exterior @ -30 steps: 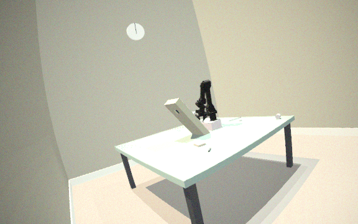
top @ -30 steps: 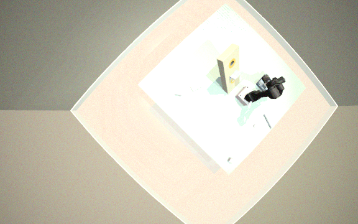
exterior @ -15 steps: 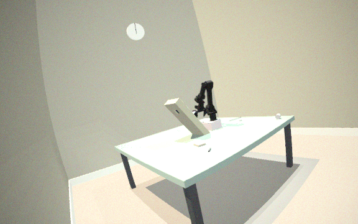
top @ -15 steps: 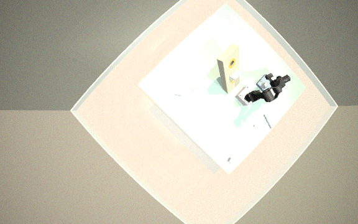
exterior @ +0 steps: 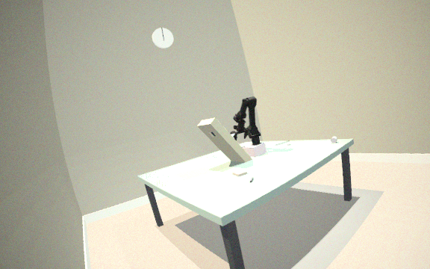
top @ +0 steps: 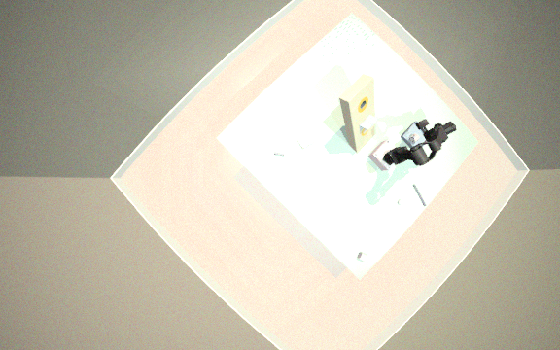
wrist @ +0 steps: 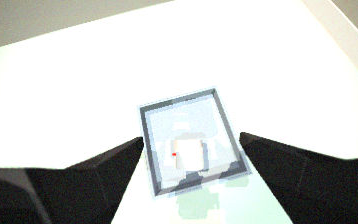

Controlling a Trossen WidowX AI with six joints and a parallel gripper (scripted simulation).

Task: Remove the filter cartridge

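Note:
The pale cartridge (wrist: 189,155) (top: 412,139) is inside the blue-grey tray (wrist: 149,150) (top: 407,132), in its near half in the wrist view. It shows as a whitish, roughly rectangular shape, seemingly on its side on the tray floor; its slots cannot be made out. My gripper (wrist: 190,138) (exterior: 240,135) is wide open above the tray, with nothing between the fingers, which show on either side of the tray in the wrist view. The cream service panel (top: 368,89) (exterior: 224,140) stands tilted, its orange-ringed round opening (top: 363,104) dark inside.
The arm's pinkish base block (top: 379,155) (exterior: 256,149) stands between panel and tray. A pen-like rod (top: 419,194) lies near a table edge. A small round object (exterior: 334,139) sits by the far right corner. A small flat block (exterior: 240,172) lies near the panel's foot.

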